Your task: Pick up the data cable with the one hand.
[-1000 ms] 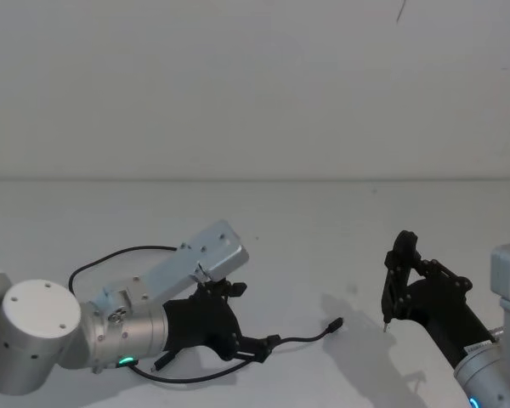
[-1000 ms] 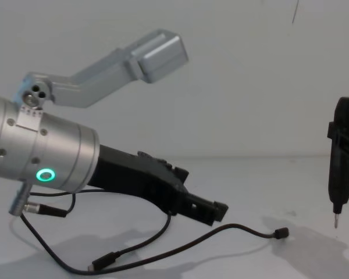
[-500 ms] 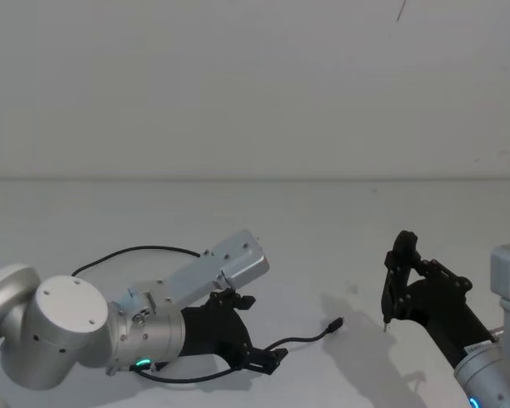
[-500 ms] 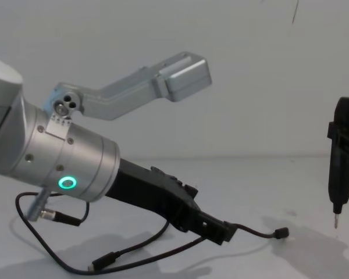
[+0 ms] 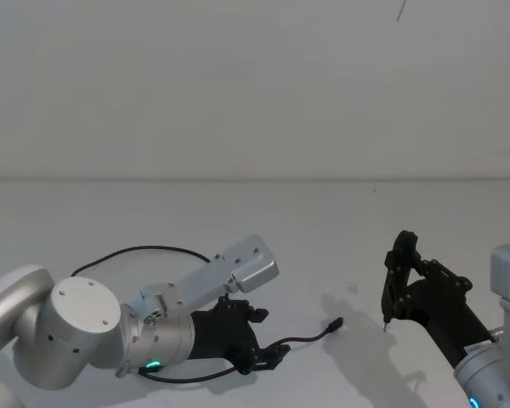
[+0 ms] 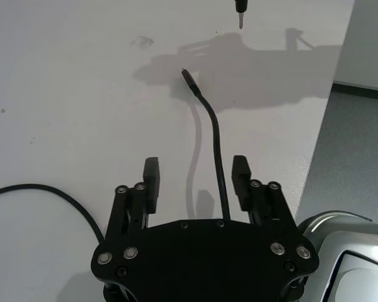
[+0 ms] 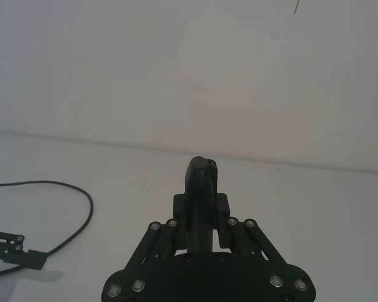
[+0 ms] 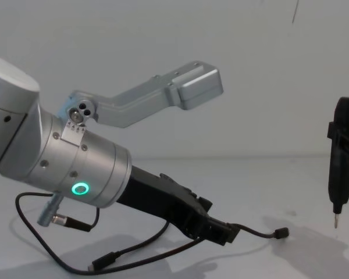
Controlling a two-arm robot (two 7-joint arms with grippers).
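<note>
left gripper [image 6: 196, 182] down low at the white table [image 6: 63, 94], fingers spread wide, gripping nothing. data cable [image 6: 215, 135] runs between them, far plug on the table just ahead. right gripper [image 7: 201, 211] off right, clamped on a pen-shaped tool [image 8: 343, 157].

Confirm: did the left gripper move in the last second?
Yes. The left gripper moved rightward and lower along the data cable, toward the stationary pen-shaped tool in the right gripper.

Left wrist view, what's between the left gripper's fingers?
The data cable runs through the open left gripper, between its fingers, in the left wrist view. The right gripper holds a pen-shaped tool.
</note>
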